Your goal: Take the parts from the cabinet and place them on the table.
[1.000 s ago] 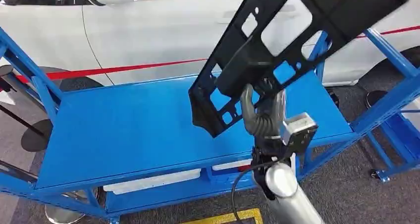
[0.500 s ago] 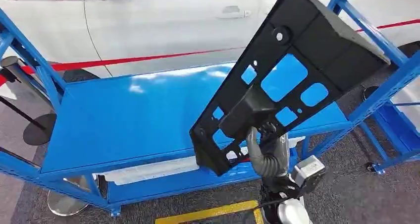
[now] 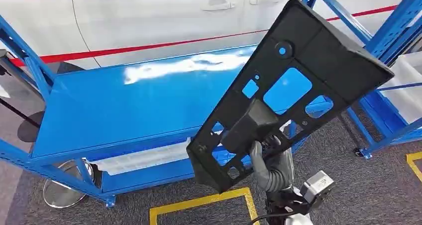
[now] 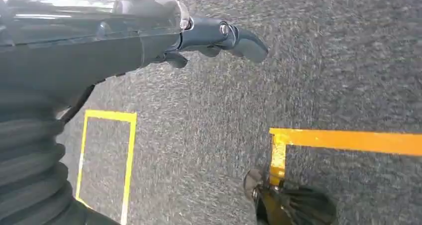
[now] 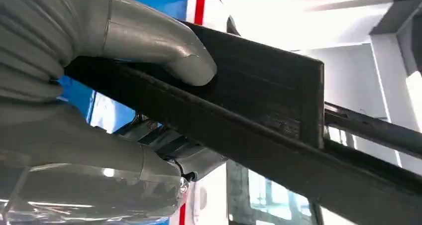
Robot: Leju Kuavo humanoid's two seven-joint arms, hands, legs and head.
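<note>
The robot's right hand (image 3: 271, 168) grips a black perforated panel (image 3: 293, 85), tilted above the blue tabletop (image 3: 124, 110). Its left hand (image 4: 199, 38) hangs over grey carpet (image 4: 323, 60), fingers loosely apart, holding nothing.

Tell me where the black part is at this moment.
In the head view, the black part is on the right, held tilted in the air by the right hand, in front of the blue table.
</note>
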